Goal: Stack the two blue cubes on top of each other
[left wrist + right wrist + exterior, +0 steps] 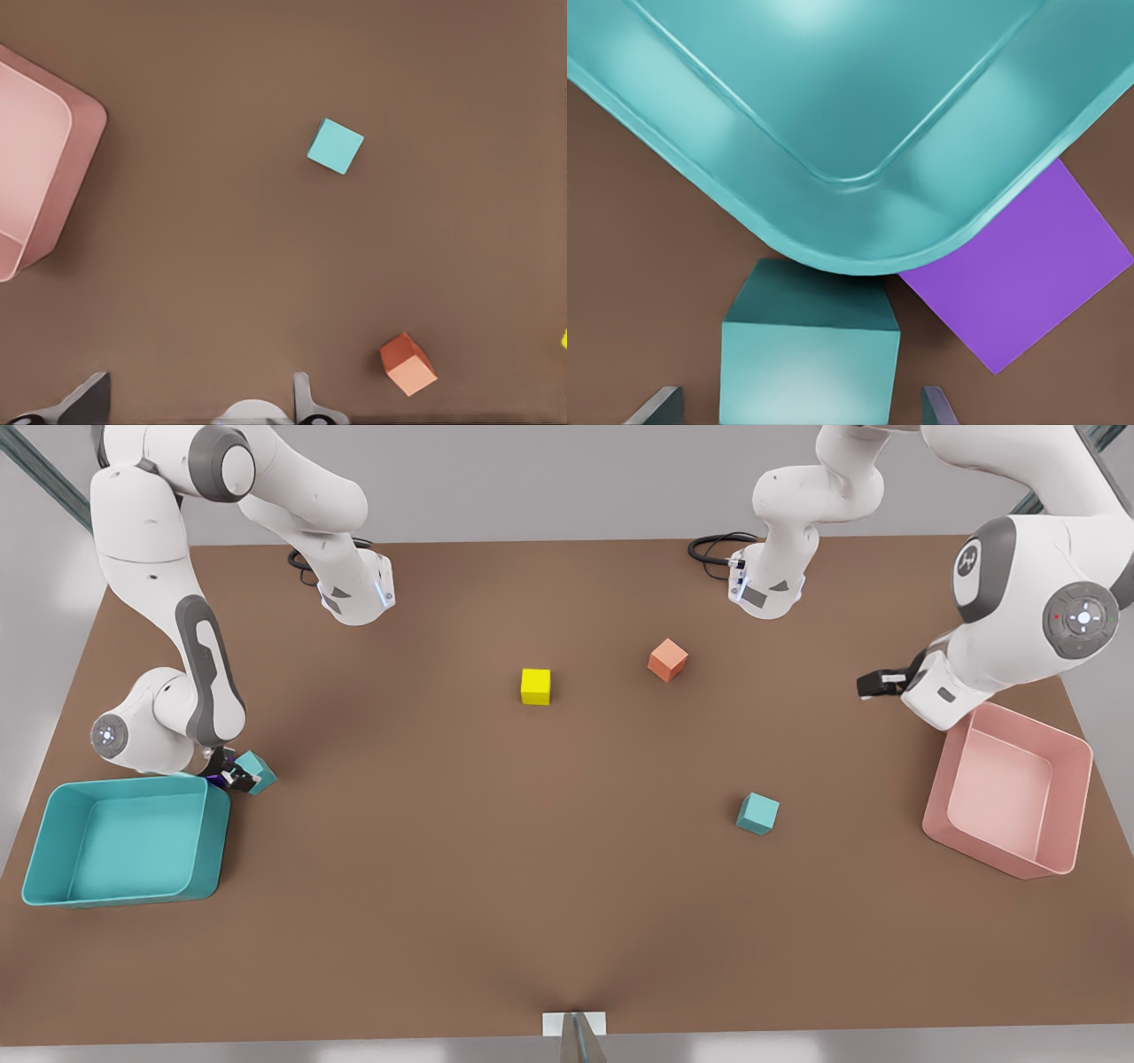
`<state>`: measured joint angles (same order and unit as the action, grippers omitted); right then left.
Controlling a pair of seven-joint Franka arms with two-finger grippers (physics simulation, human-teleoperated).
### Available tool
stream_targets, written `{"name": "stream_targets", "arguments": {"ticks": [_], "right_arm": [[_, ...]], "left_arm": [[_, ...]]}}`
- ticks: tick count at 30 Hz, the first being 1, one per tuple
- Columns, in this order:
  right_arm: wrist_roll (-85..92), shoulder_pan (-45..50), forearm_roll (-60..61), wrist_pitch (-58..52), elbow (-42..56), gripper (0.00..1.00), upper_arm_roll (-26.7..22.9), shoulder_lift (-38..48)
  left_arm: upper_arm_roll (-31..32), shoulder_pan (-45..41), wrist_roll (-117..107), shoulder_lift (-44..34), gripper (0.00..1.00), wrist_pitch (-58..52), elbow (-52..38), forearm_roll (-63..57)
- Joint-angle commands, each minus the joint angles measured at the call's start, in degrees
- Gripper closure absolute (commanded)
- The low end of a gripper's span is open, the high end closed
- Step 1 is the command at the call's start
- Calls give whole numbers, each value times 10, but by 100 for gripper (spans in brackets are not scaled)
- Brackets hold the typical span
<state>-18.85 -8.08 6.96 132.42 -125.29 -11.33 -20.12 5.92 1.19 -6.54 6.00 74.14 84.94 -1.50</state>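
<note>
Jaws of the right gripper (241, 773) stand apart, straddling one small teal plain cube (808, 370) beside the large teal tray (53, 841) and a purple cube (1028, 276), seemingly ready to lift it. Its twin teal cube (757, 813) sits well apart on the brown tabletop (443, 886), turned askew; cubes have no long axis. Left gripper (873, 683) waits near the pink tray (1067, 815), jaws apart.

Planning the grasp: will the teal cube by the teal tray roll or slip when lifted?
Probably neither. The teal cube has flat faces, so it shouldn't roll, and it sits squarely between the right gripper fingers. It looks rigid. The teal tray and purple cube crowd it closely.
</note>
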Motion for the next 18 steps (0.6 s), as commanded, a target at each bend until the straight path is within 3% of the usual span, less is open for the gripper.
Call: {"name": "stream_targets", "arguments": {"ticks": [1, 16, 18], "right_arm": [[51, 0, 2, 2, 0, 0, 0, -4], [60, -18, 2, 18, 3, 0, 0, -41], [60, -18, 2, 18, 6, 6, 0, -41]], "left_arm": [[1, -2, 0, -1, 0, -20, 0, 14], [1, -3, 0, 1, 0, -21, 0, 14], [1, -2, 0, 1, 0, -21, 0, 14]]}}
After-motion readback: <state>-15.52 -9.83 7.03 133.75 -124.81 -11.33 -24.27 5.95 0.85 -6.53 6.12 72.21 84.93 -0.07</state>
